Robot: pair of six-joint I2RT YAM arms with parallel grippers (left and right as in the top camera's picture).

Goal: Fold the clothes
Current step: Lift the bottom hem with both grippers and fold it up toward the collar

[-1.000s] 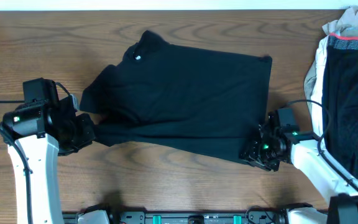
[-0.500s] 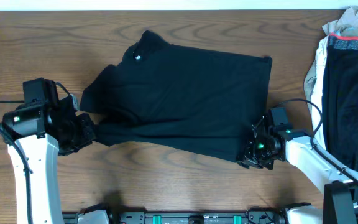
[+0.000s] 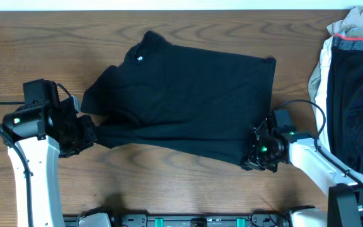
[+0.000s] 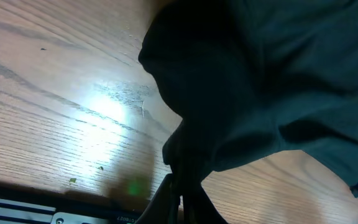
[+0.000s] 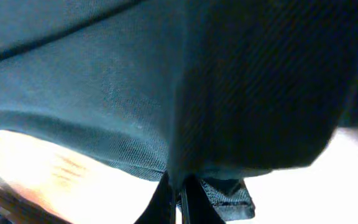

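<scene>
Black T-shirt point(image 3: 188, 101) flat on table point(image 3: 169, 189); left jaws, right jaws pinching fabric.

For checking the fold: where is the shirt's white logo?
Overhead view: the white logo sits by the collar, at the black T-shirt's far-left corner.

The soft black short-sleeved T-shirt point(image 3: 188, 101) bears a small white printed logo point(image 3: 139, 58). The wooden table point(image 3: 188, 189) is brown with darker grain streaks. My left gripper point(image 3: 92, 135) and right gripper point(image 3: 253, 157) are black, on white arms point(image 3: 36, 183). The heap of fabric point(image 3: 351, 94) shows black, white, beige and a red stripe.
</scene>
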